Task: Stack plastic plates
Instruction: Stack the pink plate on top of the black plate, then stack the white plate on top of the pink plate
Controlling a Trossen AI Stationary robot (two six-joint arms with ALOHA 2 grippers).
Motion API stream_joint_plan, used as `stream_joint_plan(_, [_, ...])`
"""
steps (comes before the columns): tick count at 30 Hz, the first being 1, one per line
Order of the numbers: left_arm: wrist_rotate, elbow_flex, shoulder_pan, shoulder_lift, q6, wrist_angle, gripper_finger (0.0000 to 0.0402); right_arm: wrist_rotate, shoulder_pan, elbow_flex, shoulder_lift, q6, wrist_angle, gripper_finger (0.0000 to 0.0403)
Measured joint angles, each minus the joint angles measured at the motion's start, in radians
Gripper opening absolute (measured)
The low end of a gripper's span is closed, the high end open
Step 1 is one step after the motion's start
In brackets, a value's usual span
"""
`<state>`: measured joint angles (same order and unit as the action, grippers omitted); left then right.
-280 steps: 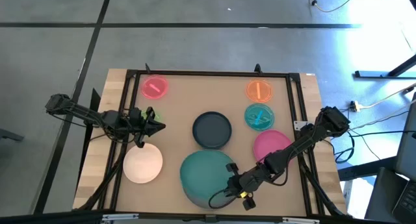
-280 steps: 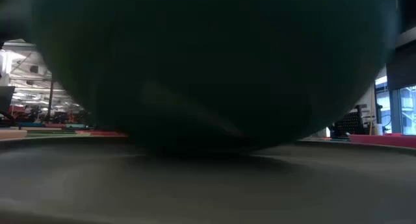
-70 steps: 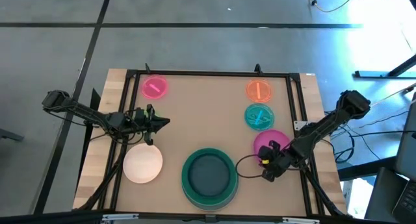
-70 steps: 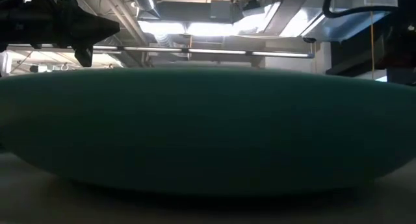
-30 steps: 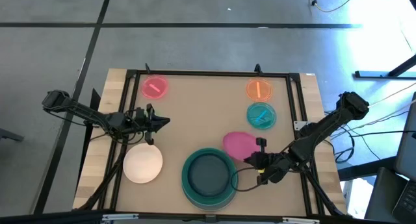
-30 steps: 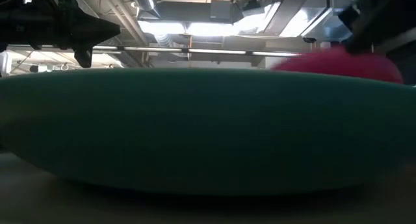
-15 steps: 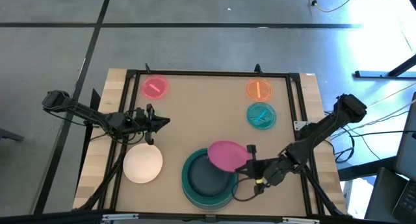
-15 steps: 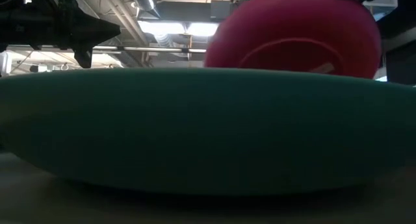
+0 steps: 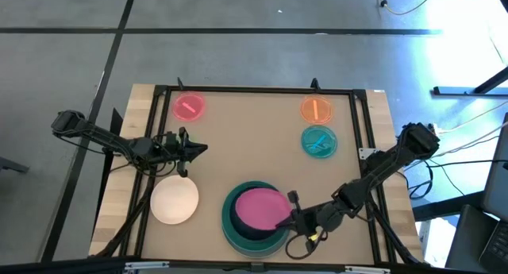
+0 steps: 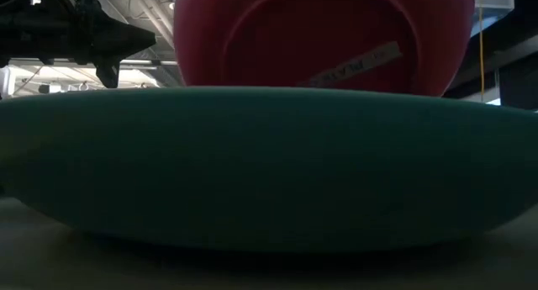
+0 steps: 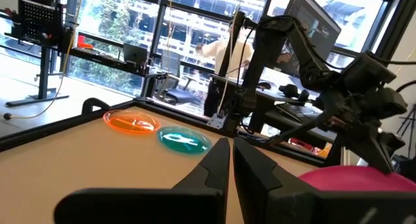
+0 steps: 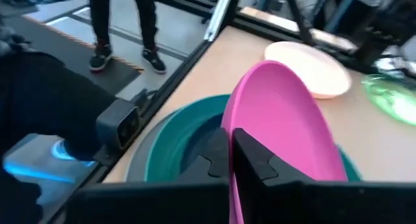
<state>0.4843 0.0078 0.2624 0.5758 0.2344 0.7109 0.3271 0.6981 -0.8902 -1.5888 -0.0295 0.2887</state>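
**Magenta plate held over the stack at the table's near edge**

The magenta plate [image 9: 259, 208] is gripped by its rim in the right gripper [image 9: 290, 218], whose two dark fingers [image 12: 250, 160] are seen in the right wrist view pinched on the plate's edge. The plate is held tilted above the stack, over the dark navy plate [image 9: 240, 226] that is nested in the teal plate [image 9: 231, 204], with a grey rim [image 12: 135, 164] showing beneath them. In the low view the magenta plate's underside, bearing a small label, is seen raised above the teal plate's edge.

The left gripper [image 9: 200, 151] is held idle at the table's left side, its fingers [image 11: 218, 160] drawn together with only a thin slit between them and nothing held. The cream-white plate [image 9: 174, 200] is lying just in front of it on the table [image 9: 238, 131]. A green plate [image 12: 392, 92] is partly seen near the left arm in the right wrist view.

Farther back, the pink plate [image 9: 187, 106] is left at the far left corner, the orange plate [image 9: 316, 109] at the far right, and the blue plate [image 9: 319, 141] just in front of the orange one, apart from it. A person's legs [image 12: 123, 29] are seen standing on the floor beyond the table.
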Motion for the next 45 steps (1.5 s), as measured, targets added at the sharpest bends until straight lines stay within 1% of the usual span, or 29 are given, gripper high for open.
stream_joint_plan(4, [0.0, 0.0, 0.0, 0.0, 0.0, 0.0, 0.0015, -0.032, -0.007, 0.0, -0.044, -0.001, 0.056, 0.0])
stream_joint_plan(12, [0.0, 0.0, 0.0, 0.0, 0.0, 0.0, 0.0015, -0.022, -0.007, 0.0, -0.116, 0.052, 0.058, 0.0001])
stream_joint_plan(15, [0.0, 0.0, 0.0, 0.0, 0.0, 0.0, 0.0015, -0.024, -0.019, 0.0, -0.142, 0.075, 0.073, 0.0011])
stream_joint_plan(18, [-0.004, 0.0, 0.0, 0.0, 0.0, 0.0, 0.0015, -0.031, -0.035, 0.0, -0.161, 0.113, 0.08, 0.0034])
stream_joint_plan(22, [-0.028, 0.0, 0.0, 0.0, 0.0, 0.0, 0.0015, -0.042, -0.046, 0.0, -0.165, 0.149, 0.074, 0.0081])
stream_joint_plan(26, [-0.029, 0.0, 0.0, 0.0, -0.001, 0.002, 0.0015, -0.042, -0.045, 0.0, -0.164, 0.154, 0.075, 0.0126])
stream_joint_plan(30, [-0.004, 0.0, 0.0, 0.0, 0.019, 0.031, 0.0017, -0.075, -0.041, 0.0, -0.164, 0.162, 0.077, 0.0152])
stream_joint_plan(33, [0.001, 0.01, 0.0, 0.0, 0.0, 0.041, 0.0032, -0.084, -0.027, 0.002, -0.142, 0.18, 0.076, 0.0158])
stream_joint_plan(36, [-0.008, 0.05, 0.0, 0.0, -0.029, 0.017, 0.0061, -0.076, -0.001, 0.001, -0.117, 0.184, 0.08, 0.0158])
stream_joint_plan(38, [-0.036, 0.083, 0.0, 0.001, -0.032, -0.019, 0.0084, -0.031, 0.024, 0.0, -0.115, 0.184, 0.08, 0.0158])
stream_joint_plan(41, [-0.113, 0.151, 0.008, 0.016, -0.025, -0.112, 0.0116, 0.053, 0.071, 0.0, -0.115, 0.185, 0.074, 0.0158])
stream_joint_plan(43, [-0.154, 0.204, 0.025, 0.033, 0.02, -0.196, 0.0127, 0.101, 0.1, 0.0, -0.115, 0.19, 0.072, 0.0159])
stream_joint_plan(45, [-0.159, 0.257, 0.052, 0.056, 0.079, -0.3, 0.0129, 0.143, 0.126, 0.0, -0.115, 0.192, 0.068, 0.0159])
